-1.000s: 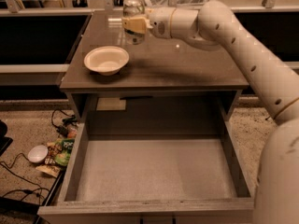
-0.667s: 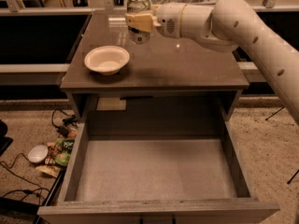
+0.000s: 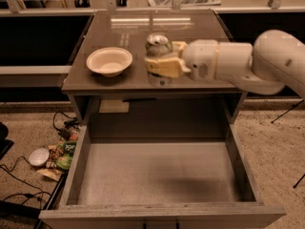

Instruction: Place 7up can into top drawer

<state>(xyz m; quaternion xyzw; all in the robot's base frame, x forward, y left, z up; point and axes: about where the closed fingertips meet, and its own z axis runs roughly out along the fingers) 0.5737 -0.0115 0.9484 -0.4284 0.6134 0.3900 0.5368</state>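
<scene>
The end effector [image 3: 160, 66] sits over the front part of the cabinet's surface [image 3: 162, 25], just right of center, and it's clamped around the middle of the 7up can [image 3: 158, 44]. The tan fingers [image 3: 167, 67] wrap the can's body, so most of the label is covered. Only the silver top and a smeary strip of the lower part show, and the label marks can't be read. The can looks upright. Its bottom is hanging clear above the surface.

The white arm [image 3: 238, 66] comes in from the right and gets cut off at the picture's edge, so the rest of the robot is out of view.

A cream bowl [image 3: 109, 61] sits on the surface to the left of the can, apart from it.

Below, the top drawer [image 3: 157, 175] is pulled out wide with its flat grey bottom bare. Its front panel [image 3: 162, 217] is clipped by the bottom edge.

On the floor to the left of the drawer there's a pile of wrappers [image 3: 64, 151], a small round white thing [image 3: 38, 157] that's too fuzzy to identify, and a cable [image 3: 16, 168].
</scene>
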